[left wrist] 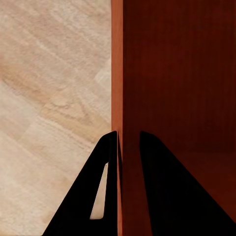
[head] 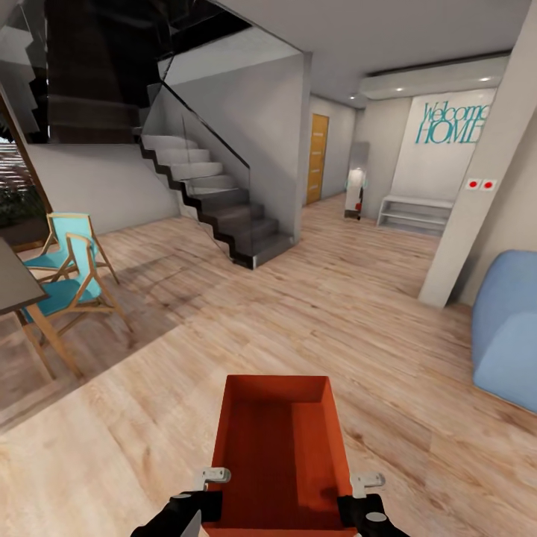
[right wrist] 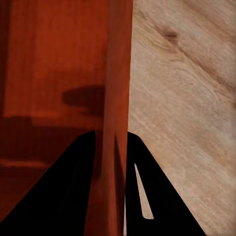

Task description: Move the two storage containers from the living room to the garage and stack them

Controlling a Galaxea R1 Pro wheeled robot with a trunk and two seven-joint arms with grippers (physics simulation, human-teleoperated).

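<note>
From the head camera I see one orange-red storage container (head: 280,455) held low in front of me, open side up, above the light wood-plank floor (head: 358,313). My left gripper (head: 201,485) sits at the container's left wall and my right gripper (head: 365,488) at its right wall, each at the near end of the box. Ahead, a dark staircase (head: 224,201) with a glass balustrade climbs to the left. Two turquoise chairs with wooden frames (head: 71,272) stand at the left beside the corner of a grey table (head: 15,283). On the right is the edge of a blue sofa (head: 507,328) and a white column (head: 477,186) with two red dots. Farther off there is a honey-wood door (head: 318,158), a white low bench (head: 414,212) and a wall reading "Welcome HOME" (head: 451,123).

On the left wrist camera, the left gripper (left wrist: 129,147) has its two black fingers (left wrist: 167,187) either side of the container's thin wall (left wrist: 117,73), one inside the box and one outside, pinched onto it. Wood planks show beyond the outer side.

On the right wrist camera, the right gripper (right wrist: 112,152) straddles the opposite wall (right wrist: 118,73) the same way, clamped on it, with the ribbed red interior (right wrist: 49,69) to one side and plank floor to the other.
</note>
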